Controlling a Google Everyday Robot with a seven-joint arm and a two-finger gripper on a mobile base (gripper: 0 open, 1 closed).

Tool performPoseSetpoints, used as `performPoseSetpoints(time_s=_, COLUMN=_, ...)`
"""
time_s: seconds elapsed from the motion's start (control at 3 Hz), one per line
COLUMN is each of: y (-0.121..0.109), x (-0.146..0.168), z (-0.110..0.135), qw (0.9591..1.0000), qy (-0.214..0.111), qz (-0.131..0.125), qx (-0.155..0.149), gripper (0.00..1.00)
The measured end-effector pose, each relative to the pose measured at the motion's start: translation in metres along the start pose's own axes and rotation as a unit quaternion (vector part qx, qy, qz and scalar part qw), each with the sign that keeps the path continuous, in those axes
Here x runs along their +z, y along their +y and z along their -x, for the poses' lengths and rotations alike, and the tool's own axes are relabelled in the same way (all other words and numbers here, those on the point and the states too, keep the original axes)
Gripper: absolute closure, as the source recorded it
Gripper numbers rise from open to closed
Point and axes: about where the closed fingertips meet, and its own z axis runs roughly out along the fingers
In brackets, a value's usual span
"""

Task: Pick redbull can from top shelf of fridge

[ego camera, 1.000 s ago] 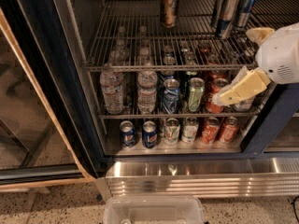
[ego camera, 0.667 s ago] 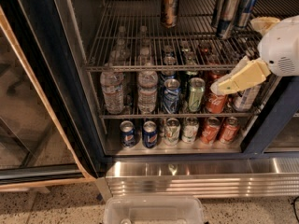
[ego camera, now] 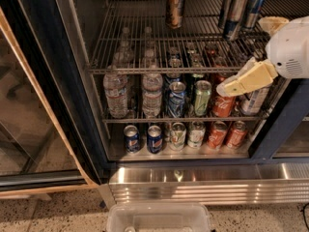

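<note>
Three slim silver-and-blue redbull cans [ego camera: 237, 13] stand close together at the back right of the top shelf [ego camera: 145, 47], a grey wire rack in the fridge [ego camera: 53, 71]. A wider brown-gold can [ego camera: 175, 6] stands at the shelf's back middle. My gripper [ego camera: 244, 56] reaches in from the right below the front edge of the top shelf, below and in front of the redbull cans and apart from them. Its cream fingers [ego camera: 246, 79] are spread wide and hold nothing.
The lower racks hold water bottles [ego camera: 116, 93] and several soda cans [ego camera: 202, 98]. The glass door [ego camera: 29, 110] stands open at the left. A ribbed steel base panel [ego camera: 203, 185] runs below, with a clear plastic bin [ego camera: 159, 219] on the floor in front.
My gripper rose a little in front of the second rack's cans, then held nearly still. The cans have not moved.
</note>
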Motion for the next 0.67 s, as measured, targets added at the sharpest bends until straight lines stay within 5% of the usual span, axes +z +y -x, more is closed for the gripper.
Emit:
performPoseSetpoints(time_s=0.33, y=-0.016, x=0.021, z=0.003, qw=0.9964, qy=-0.075, qz=-0.034, qx=0.019, gripper=0.0)
performPoseSetpoints(time_s=0.67, y=-0.053, x=0.038, z=0.016, qw=0.9797, qy=-0.172, qz=-0.091, qx=0.046, gripper=0.0)
